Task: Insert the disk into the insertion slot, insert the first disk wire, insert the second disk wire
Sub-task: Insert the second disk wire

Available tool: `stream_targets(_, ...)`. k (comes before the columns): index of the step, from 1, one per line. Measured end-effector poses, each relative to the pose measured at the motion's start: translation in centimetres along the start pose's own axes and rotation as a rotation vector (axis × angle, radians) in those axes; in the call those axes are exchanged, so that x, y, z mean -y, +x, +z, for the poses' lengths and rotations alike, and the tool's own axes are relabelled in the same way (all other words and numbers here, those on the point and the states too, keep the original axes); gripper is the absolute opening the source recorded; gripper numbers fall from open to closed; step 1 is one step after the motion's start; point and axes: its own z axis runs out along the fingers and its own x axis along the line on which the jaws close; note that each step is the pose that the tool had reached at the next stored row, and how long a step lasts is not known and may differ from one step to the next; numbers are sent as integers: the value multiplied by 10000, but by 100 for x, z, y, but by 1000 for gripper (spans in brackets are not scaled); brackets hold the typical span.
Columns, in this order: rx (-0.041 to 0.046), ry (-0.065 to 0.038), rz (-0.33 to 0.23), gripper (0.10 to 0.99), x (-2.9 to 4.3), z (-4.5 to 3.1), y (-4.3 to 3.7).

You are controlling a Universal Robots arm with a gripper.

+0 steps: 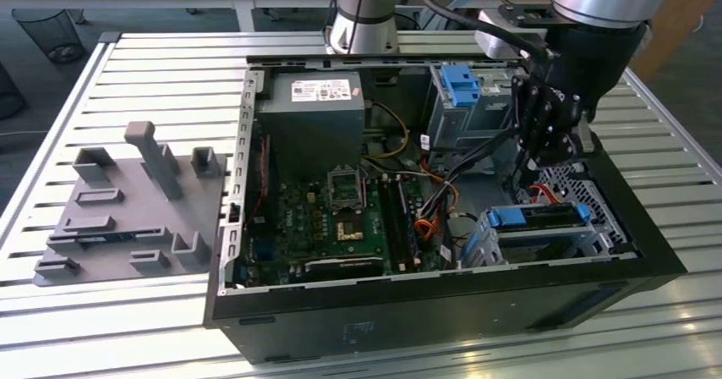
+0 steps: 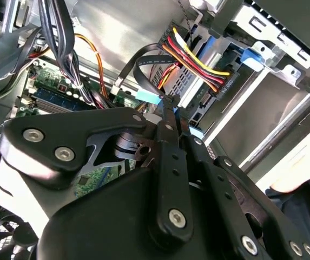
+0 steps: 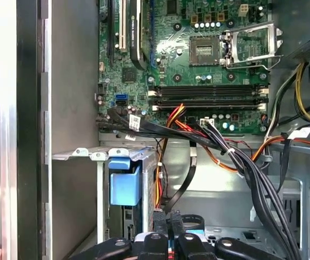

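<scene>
Black tool [image 1: 553, 146] lowered, near blue-framed disk [image 1: 539, 216]

In the first wrist view, the green motherboard [image 3: 198, 70] serves as landmark: its empty processor socket [image 3: 249, 46] sits just beside the two long memory slots [image 3: 209, 96]. From the motherboard's slot-side edge a bundle of black cables [image 3: 246, 168] and orange and red wires [image 3: 171, 122] run toward the silver insertion slot [image 3: 125, 157], where the blue carrier of the disk [image 3: 125, 184] sits. The claw [image 3: 168, 219], its black fingertips [image 3: 158, 221] pressed close together, is near the disk, on the side away from the motherboard.
</scene>
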Motion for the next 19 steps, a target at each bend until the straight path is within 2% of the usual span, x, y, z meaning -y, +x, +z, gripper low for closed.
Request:
stream_targets(1,8,0,0,149,0,0,0)
stream_targets(4,118,-3,1,149,0,4,18)
stream_targets(7,318,-6,4,149,1,12,70)
stream_targets(8,410,-8,6,149,2,14,87)
stream_targets(9,549,-11,7,149,2,16,103)
stream_targets(12,1061,-21,14,149,3,22,144)
stream_targets(13,1195,-24,17,149,3,23,155)
stream_targets(14,1235,-23,18,149,2,25,164)
stream_targets(19,1245,-25,17,149,4,40,241)
